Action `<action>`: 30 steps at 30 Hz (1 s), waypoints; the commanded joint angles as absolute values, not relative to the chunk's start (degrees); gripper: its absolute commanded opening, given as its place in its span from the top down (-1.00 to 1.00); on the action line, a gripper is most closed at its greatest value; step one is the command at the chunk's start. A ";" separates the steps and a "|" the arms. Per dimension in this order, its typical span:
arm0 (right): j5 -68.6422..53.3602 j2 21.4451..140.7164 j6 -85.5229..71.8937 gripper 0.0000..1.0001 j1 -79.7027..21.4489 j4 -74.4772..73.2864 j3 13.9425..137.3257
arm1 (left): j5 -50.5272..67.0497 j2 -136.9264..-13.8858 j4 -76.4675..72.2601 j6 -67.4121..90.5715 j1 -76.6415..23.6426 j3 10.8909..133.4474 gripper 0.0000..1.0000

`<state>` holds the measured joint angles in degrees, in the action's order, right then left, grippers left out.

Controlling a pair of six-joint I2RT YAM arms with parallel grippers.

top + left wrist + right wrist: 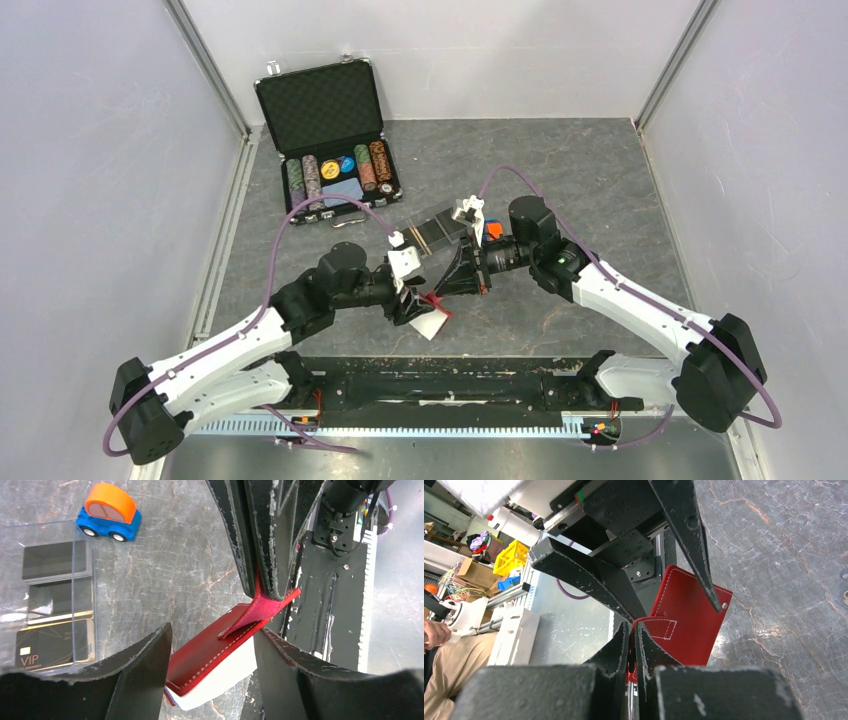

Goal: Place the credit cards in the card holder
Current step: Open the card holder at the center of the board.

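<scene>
Left gripper (418, 303), seen from above, was closing on a red wallet (437, 302) near the front middle of the grey table (600, 170). The right gripper (447, 288) met it from the opposite side, closed on the same wallet. Just behind them lay the clear card holder (440, 231), with a blue-and-orange toy car (491, 231) beside its right end. Farther back on the left stood an open black briefcase (322, 110), its lower half holding rows of poker chips (312, 178) set on edge and a pale blue card (346, 188). From the left wrist camera, the wallet sat between the left fingers (145, 680), one on each side, and a white block (222, 685) showed under the red leather. The right gripper's jaws came in from above, pinched together on the wallet's flap (260, 614), which stood bent up away from the body. At the left edge, all three compartments of the card holder held credit cards (50, 647) lying flat. The far one held a dark stack, the middle one a dark card with a gold stripe, and the near one a dark, gold-edged card marked VIP. The toy car stood apart, beyond the holder. From the right wrist camera, the right fingers were shut tight on the stitched flap. Beyond them the wallet's body stood upright between the two left fingers, one tip resting at its corner.
</scene>
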<state>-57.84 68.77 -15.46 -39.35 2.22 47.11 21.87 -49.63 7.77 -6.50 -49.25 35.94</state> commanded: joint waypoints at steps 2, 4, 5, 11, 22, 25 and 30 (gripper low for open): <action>-56.57 68.44 -15.82 1.00 -39.03 3.29 48.06 | 25.91 -50.90 8.96 -6.79 -49.39 37.51 -0.25; -56.04 68.29 -15.81 1.00 -38.94 3.10 48.24 | 25.86 -50.65 8.98 -6.83 -49.39 37.35 -0.17; -55.78 68.23 -15.75 1.00 -38.74 2.92 48.25 | 25.76 -50.41 8.97 -6.64 -49.36 37.22 -0.12; -52.13 68.15 -15.07 0.99 -38.06 1.32 48.23 | 23.84 -49.40 9.78 -5.58 -49.39 37.69 0.39; -40.83 61.83 -4.53 -0.43 -34.69 -9.14 47.29 | 23.26 -46.35 8.61 6.35 -49.39 37.84 0.95; -42.59 59.90 -2.96 -0.76 -34.45 -8.58 46.19 | 23.45 -45.63 7.23 10.73 -49.27 38.17 0.95; -49.65 60.03 -5.43 -0.90 -34.46 -3.06 44.21 | 25.49 -45.68 1.81 17.99 -49.36 38.03 0.96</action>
<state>-44.77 59.94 -5.65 -34.39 -7.38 46.04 23.16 -46.24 8.93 8.82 -49.25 35.94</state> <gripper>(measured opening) 0.939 0.045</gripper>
